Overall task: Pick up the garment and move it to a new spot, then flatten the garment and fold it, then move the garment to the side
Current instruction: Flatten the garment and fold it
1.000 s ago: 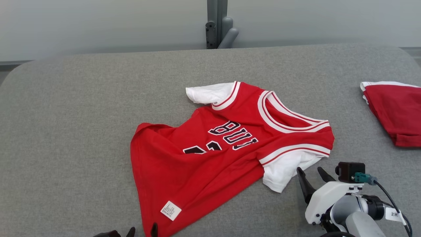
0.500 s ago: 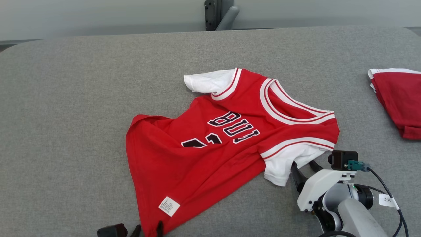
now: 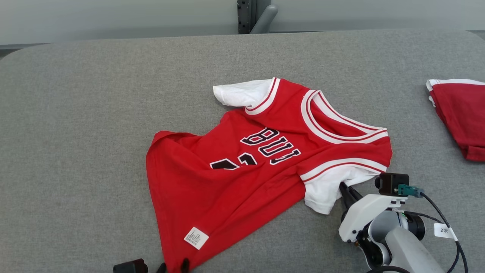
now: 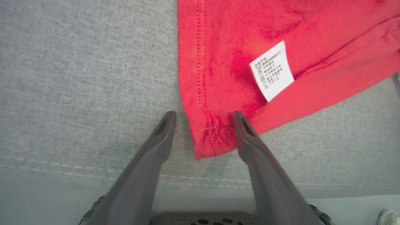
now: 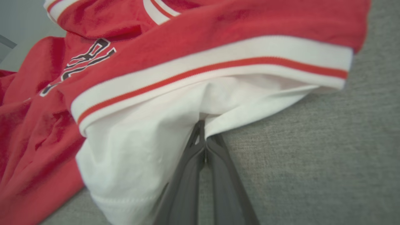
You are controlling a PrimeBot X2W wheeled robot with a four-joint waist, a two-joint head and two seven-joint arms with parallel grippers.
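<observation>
Across the middle of the grey counter (image 3: 75,113) lies the red garment (image 3: 242,178), white-sleeved with black lettering and a white label (image 4: 271,71), its hem corner between the spread jaws of the left gripper (image 4: 203,117), its near sleeve (image 5: 140,147) pinched in the right gripper (image 5: 202,131).

left end effector (image 4: 203,115) fingers apart | right end effector (image 5: 202,126) fingers together

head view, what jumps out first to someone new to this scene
A red jersey with black lettering lies crumpled on the grey table. The right gripper is shut on its white sleeve; the left gripper, fingers open, straddles its hem corner. Another red garment lies at the right edge.
</observation>
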